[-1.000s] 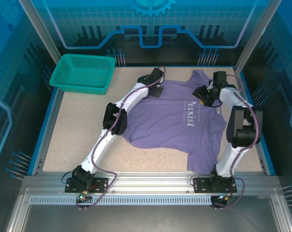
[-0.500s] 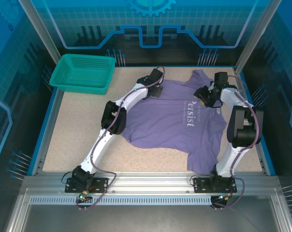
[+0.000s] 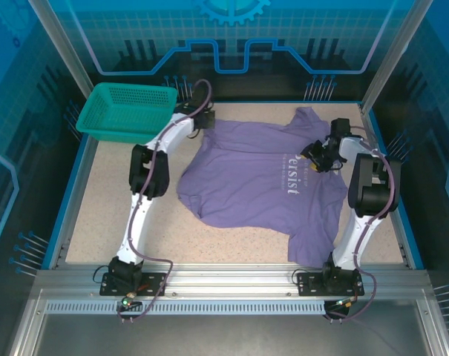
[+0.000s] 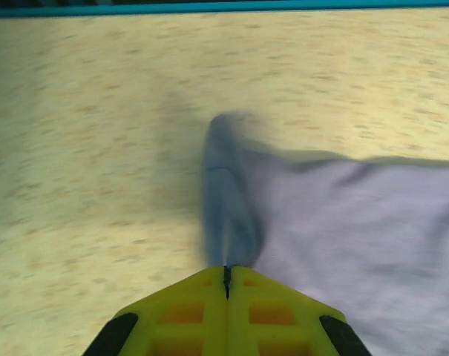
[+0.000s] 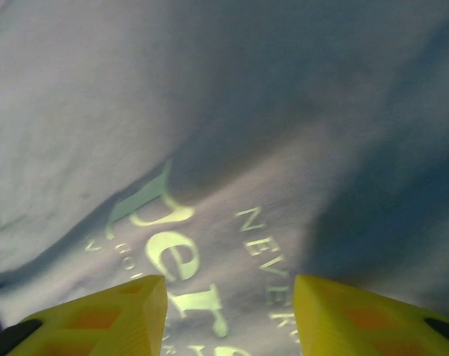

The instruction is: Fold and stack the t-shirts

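Note:
A lavender t-shirt (image 3: 261, 178) with white chest lettering (image 5: 187, 252) lies spread on the speckled table (image 3: 113, 200), its hem toward the left. My left gripper (image 3: 202, 124) is at the shirt's far left corner, near the basket. In the left wrist view its yellow fingers (image 4: 226, 276) are shut on a pinched ridge of the purple fabric (image 4: 228, 200). My right gripper (image 3: 318, 157) hangs over the chest print on the right side. It is open (image 5: 230, 315), with the lettering showing between its fingers and nothing held.
A teal mesh basket (image 3: 128, 111) stands at the far left corner, close to the left arm. A blue raised rim (image 3: 82, 170) borders the table. Bare tabletop lies to the left of the shirt and along the near edge.
The left gripper has swung left and toward the far corner, dragging the shirt's edge with it and spreading the fabric wider. The right gripper has moved down toward the shirt.

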